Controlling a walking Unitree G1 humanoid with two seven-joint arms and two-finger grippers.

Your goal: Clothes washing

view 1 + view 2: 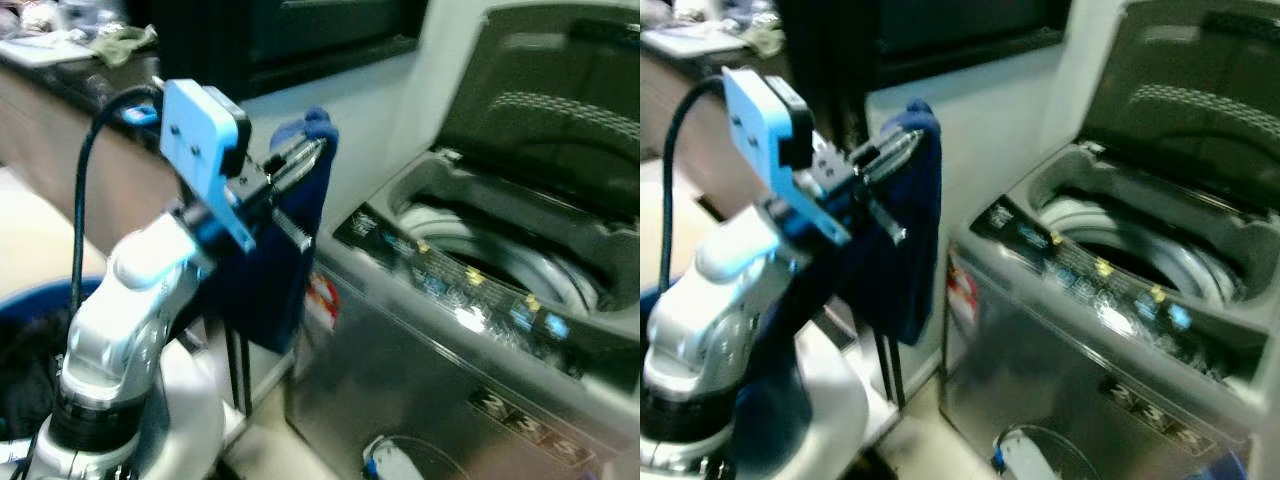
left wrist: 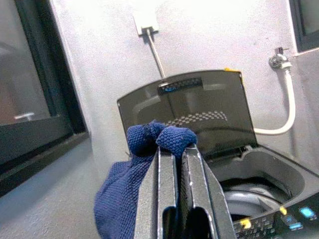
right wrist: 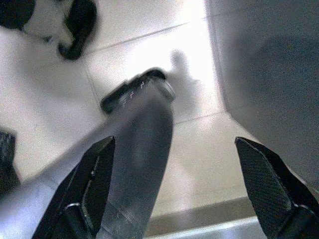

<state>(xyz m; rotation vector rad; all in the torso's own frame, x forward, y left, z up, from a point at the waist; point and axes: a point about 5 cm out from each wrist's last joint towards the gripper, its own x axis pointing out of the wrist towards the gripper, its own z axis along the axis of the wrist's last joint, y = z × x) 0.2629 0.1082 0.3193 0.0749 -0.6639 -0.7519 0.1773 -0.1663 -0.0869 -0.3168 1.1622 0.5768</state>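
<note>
Blue knit cloth hangs clamped in the left pincer — washing machine at three o'clock, lid raised — right pincer spread apart.

Wall socket, tap w/ white hose, dark window frame, cluttered counter

From my seat both head views are smeared, so the washer's control panel markings are unreadable, the blue basket is cut by the frame edge, and the blue cloth runs off the left wrist view's border.
</note>
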